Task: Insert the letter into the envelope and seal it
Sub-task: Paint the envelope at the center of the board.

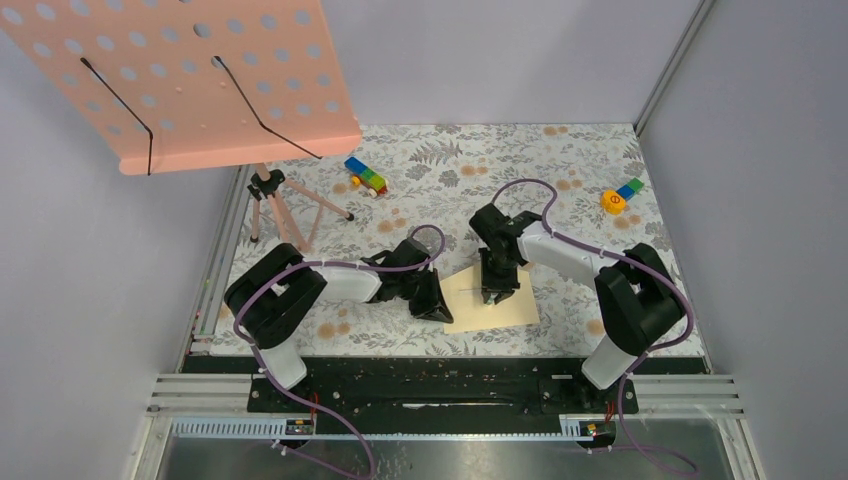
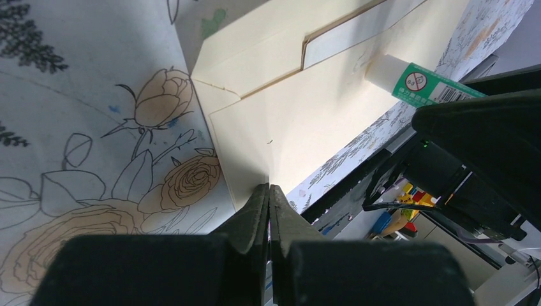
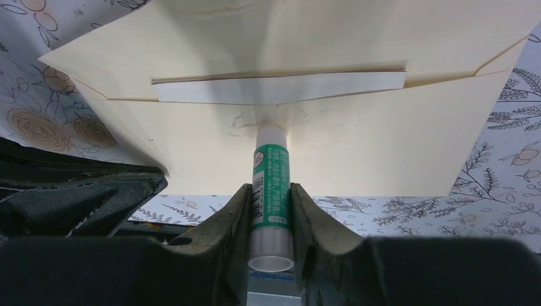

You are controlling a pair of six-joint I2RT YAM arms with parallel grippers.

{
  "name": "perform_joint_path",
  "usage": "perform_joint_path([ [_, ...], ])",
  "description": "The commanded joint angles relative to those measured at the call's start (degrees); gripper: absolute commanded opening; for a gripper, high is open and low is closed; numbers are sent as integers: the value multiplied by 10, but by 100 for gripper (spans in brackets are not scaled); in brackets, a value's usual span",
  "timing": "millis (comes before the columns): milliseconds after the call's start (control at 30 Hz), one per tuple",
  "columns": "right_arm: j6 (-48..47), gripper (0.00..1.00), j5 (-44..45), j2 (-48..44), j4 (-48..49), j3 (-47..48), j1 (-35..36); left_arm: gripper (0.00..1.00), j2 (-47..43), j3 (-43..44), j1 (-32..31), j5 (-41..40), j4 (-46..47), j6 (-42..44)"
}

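Observation:
The envelope (image 1: 495, 312) lies flat on the floral cloth near the front edge, cream, with its flap (image 3: 255, 38) folded open. A white strip, the letter (image 3: 281, 89), shows in its mouth. My right gripper (image 3: 271, 194) is shut on a green-and-white glue stick (image 3: 270, 172), whose white tip touches the envelope body (image 3: 370, 153) just below the mouth. My left gripper (image 2: 268, 189) is shut with nothing between its fingers, tips resting on the envelope's (image 2: 300, 121) edge. The glue stick (image 2: 424, 83) and the letter (image 2: 357, 39) also appear in the left wrist view.
A pink perforated stand (image 1: 190, 80) on a tripod (image 1: 280, 205) overhangs the back left. Toy blocks lie at the back middle (image 1: 366, 176) and back right (image 1: 622, 196). A black rail (image 1: 440, 375) runs along the near edge, just past the envelope.

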Motion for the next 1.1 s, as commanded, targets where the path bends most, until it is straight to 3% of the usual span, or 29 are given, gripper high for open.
perform_joint_path([
  [0, -19, 0, 56, -5, -40, -4, -11, 0, 19, -21, 3, -33, -13, 16],
  [267, -12, 0, 14, 34, -36, 63, 23, 0, 28, -23, 3, -11, 12, 16],
  [567, -2, 0, -23, 53, -13, 72, 40, 0, 33, -24, 4, -6, 16, 13],
  [867, -32, 0, 42, 34, -22, 40, -29, 0, 26, -33, 5, -10, 14, 12],
  [1067, -29, 0, 36, 36, -18, 39, -28, 0, 32, -34, 5, -5, 22, 9],
])
